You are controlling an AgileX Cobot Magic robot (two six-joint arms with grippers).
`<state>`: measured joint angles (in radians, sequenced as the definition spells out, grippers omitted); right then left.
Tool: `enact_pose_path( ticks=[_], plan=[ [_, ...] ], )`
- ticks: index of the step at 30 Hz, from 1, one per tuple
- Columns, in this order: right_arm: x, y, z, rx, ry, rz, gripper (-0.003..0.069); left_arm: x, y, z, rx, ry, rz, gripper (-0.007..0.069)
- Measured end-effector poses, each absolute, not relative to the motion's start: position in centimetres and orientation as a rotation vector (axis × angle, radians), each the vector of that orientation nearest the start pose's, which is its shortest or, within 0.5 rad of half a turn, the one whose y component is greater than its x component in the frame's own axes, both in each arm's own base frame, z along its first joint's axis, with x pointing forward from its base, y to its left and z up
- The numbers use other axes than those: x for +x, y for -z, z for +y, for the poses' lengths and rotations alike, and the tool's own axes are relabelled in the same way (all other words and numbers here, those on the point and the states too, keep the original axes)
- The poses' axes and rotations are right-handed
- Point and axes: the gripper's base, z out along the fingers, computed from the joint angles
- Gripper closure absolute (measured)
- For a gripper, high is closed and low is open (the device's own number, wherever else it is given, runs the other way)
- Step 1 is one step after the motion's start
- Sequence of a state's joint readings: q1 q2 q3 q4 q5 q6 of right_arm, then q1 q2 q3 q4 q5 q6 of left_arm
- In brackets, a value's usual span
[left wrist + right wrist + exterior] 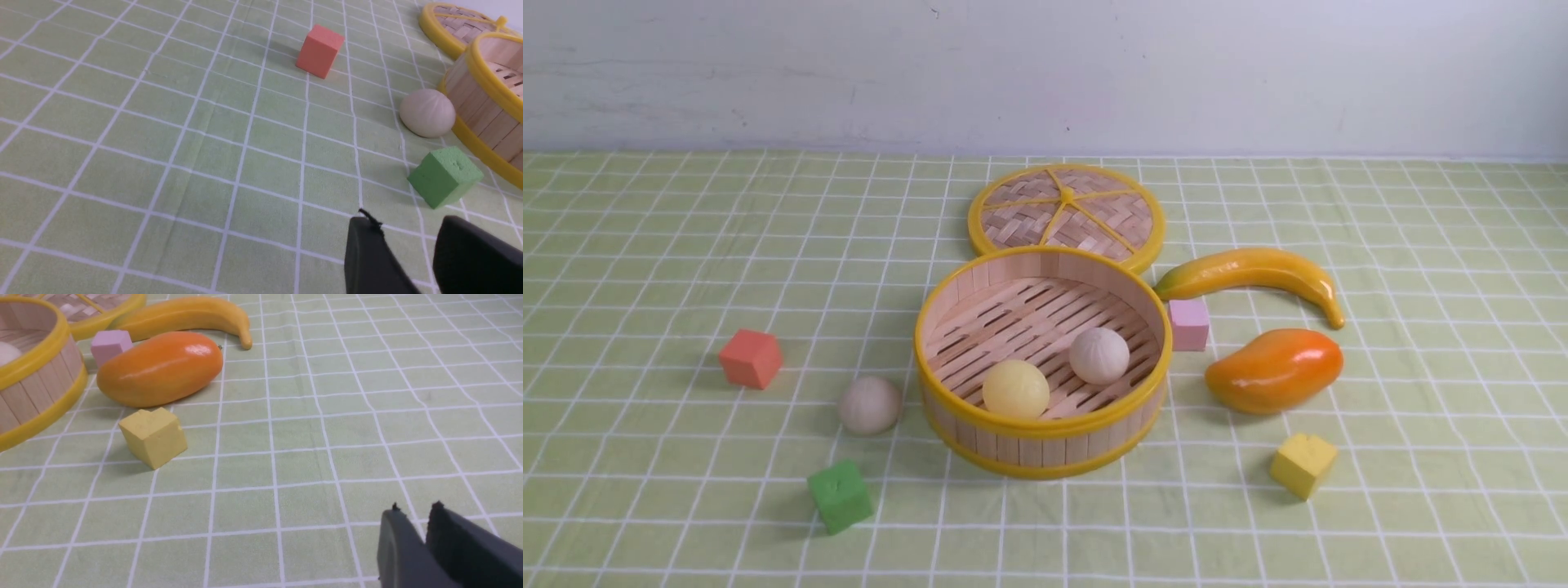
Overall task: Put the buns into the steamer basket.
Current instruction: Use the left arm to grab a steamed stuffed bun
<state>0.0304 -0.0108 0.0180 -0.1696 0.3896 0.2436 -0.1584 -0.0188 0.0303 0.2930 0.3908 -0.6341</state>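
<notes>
The steamer basket [1045, 447] stands mid-table with its top open. Inside lie a smooth pale yellow bun [1015, 389] and a pleated off-white bun [1099, 355]. Another off-white bun [870, 404] rests on the cloth just left of the basket; in the left wrist view this bun [427, 113] lies close to the basket wall [486, 118]. My left gripper [408, 224] hovers open and empty short of the green cube. My right gripper [416, 511] hangs over bare cloth, its jaws a narrow gap apart, holding nothing. Neither arm shows in the front view.
The flat woven lid [1066, 214] lies behind the basket. A banana [1258, 273], mango [1274, 369], pink cube [1189, 323] and yellow cube [1303, 464] sit to the right. An orange-red cube [751, 358] and green cube [840, 495] sit to the left.
</notes>
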Motion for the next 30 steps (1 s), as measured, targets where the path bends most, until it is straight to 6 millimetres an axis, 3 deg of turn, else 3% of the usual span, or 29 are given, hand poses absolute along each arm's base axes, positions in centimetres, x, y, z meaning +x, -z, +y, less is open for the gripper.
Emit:
enact_pose_path(
  ticks=[25,30],
  plan=[
    [5.22,-17.32,-0.43,0.097,-0.020,1.872,0.0518,5.27,-17.05,0.22,-0.259,0.244,1.857,0.0387],
    [5.22,-17.32,-0.43,0.097,-0.020,1.872,0.0513,5.43,-17.73,-0.01,-0.232,0.276,1.784,0.0387]
  ],
)
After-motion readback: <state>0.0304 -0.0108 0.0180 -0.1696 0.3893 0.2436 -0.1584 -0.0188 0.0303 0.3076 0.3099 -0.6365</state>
